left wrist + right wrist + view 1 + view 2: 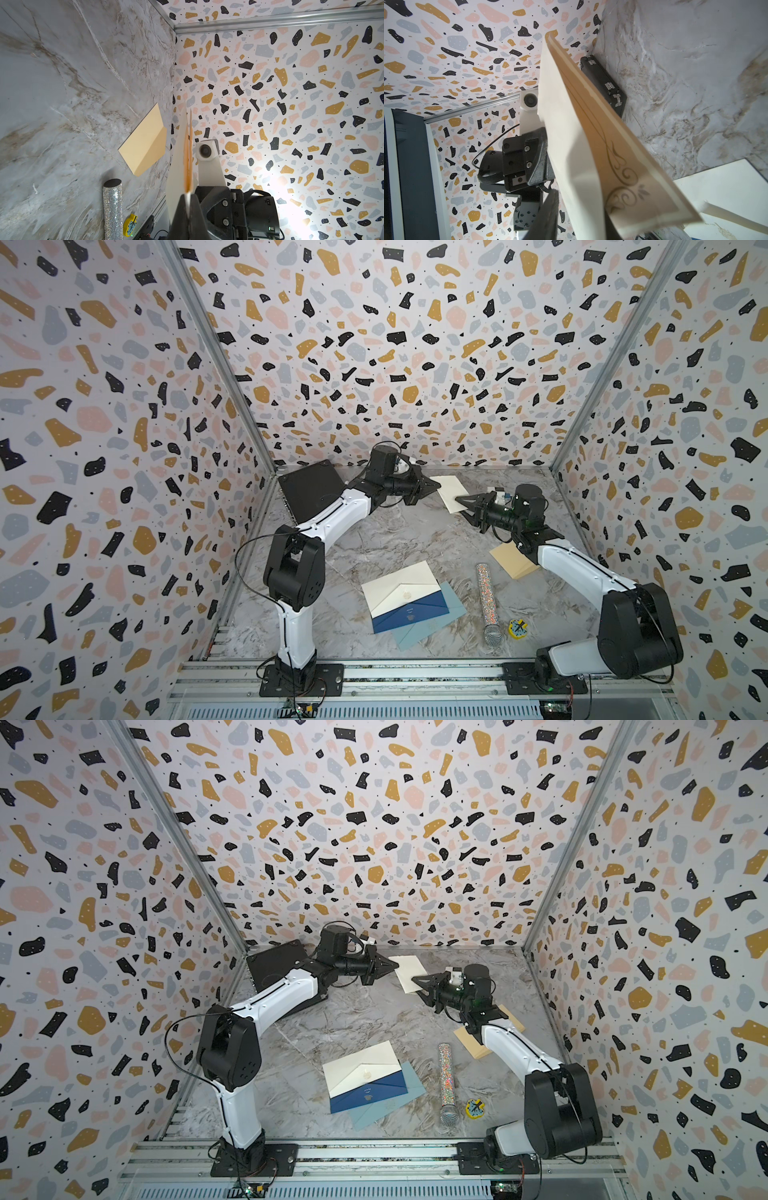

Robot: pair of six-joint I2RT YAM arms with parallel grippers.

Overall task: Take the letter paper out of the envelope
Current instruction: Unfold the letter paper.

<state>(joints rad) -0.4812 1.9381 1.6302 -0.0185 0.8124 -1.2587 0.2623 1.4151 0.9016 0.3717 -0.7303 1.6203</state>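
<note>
The letter paper (623, 166), tan with a scrolled ornament at its corner, is a folded sheet, already out of the envelope. It is held off the marble table (374, 539) near the back wall. My left gripper (434, 486) is pressed together on the folded paper's far end; the left wrist view shows its tan inside as a thin strip between cream outer faces, running straight away from that pinch.

The paper's long axis runs from my left gripper toward my right gripper (465, 510), which is at the opposite, open end and is the nearer one to the ornamented corner. In the right wrist view one right finger (548, 216) lies just beside the cream face and the other is hidden behind the sheet. That gripper is still open and does not yet hold the paper.

There is open room toward my right arm's base, above the tan envelope (511, 562). The black case (311, 489) lies behind my left arm, clear of the paper.
</note>
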